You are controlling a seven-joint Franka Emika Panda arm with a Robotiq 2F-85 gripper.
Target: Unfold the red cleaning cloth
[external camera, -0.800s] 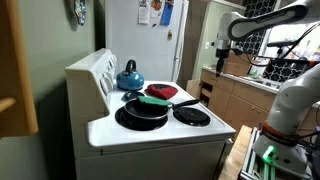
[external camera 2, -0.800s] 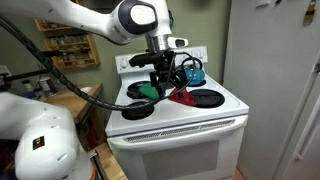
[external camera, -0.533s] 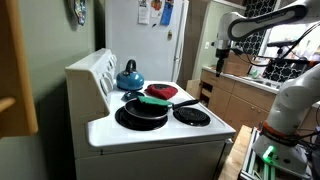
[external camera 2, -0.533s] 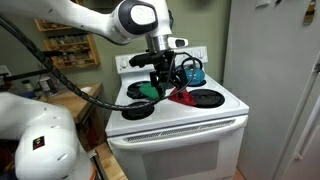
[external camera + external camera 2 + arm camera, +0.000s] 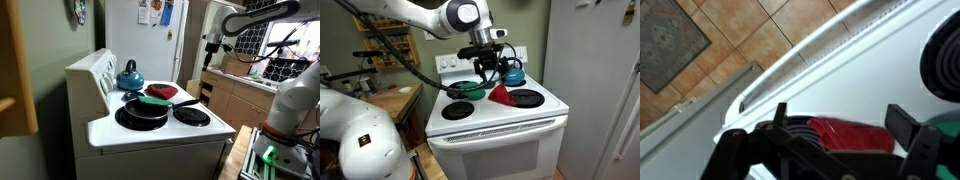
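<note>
Claw (image 5: 486, 72) hangs over the stove, empty. In the wrist view both fingers stand well apart. Red cleaning cloth (image 5: 500, 94) lies below it between the burners, near the green flat item (image 5: 467, 90), and looks folded. Step judged: approach for a grasp. Next move: lower, pinch one loose top corner only, then draw it outward.

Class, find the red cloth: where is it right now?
In an exterior view the red cloth sits on the white stove top, in front of the blue kettle and beside the black pan.
</note>
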